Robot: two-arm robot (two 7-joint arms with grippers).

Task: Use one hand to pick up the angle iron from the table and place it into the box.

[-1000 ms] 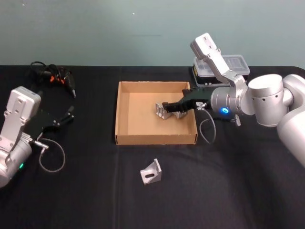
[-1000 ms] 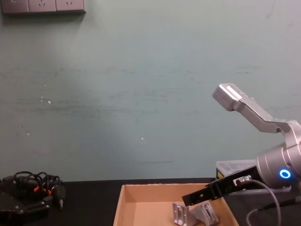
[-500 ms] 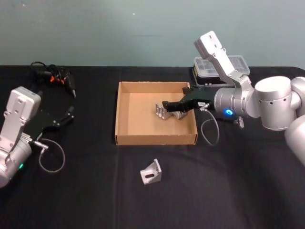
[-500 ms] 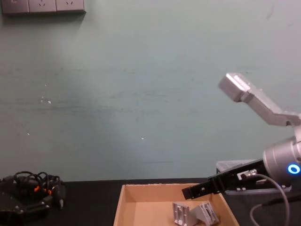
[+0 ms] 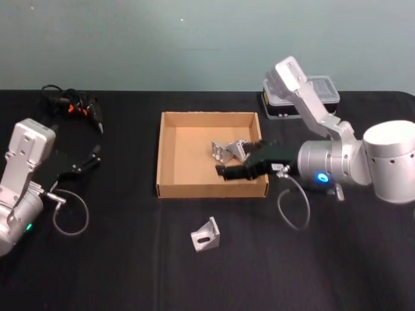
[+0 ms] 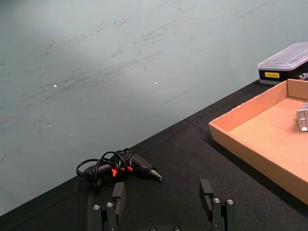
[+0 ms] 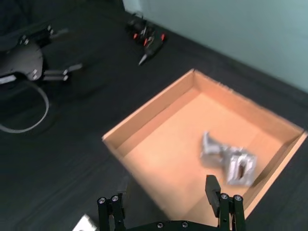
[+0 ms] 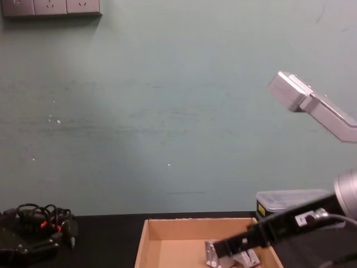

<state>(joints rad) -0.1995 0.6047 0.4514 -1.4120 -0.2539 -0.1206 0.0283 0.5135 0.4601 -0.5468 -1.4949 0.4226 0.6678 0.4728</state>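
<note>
Right gripper (image 5: 222, 172): was held above the near right corner of the box (image 5: 159, 155), with its fingers spread wide and nothing between them.
Left gripper (image 5: 94, 156): was parked low at the left of the table (image 5: 130, 272), its fingers apart and empty.
Angle iron to be taken (image 5: 205, 234): was seen lying alone on the table, in front of the box's near wall and apart from it, with a slotted face turned up and toward the camera.
Brackets already in the box (image 5: 228, 150): two were seen on the box floor toward the right wall, lying against each other.
Step in hand: it was judged that the right gripper, being empty, was free to go for the piece on the table.
Handling: the piece was judged to be rigid metal, small and light for its bulk, and not fragile. Its smooth faces were thought likely to slip between the pads if pinched only at a corner.
Where to hold: a grip across the two flat side edges, or across the raised flange, was judged soundest. The slotted face was to be avoided, since a pad might catch in the slot.
Risk: the piece could be tipped or pushed along the cloth by a finger landing on it off centre.
Other things: a clear-lidded case (image 5: 322, 86) and a bundle of cables (image 5: 70, 103) were noted at the far side, well apart from the work.
</note>
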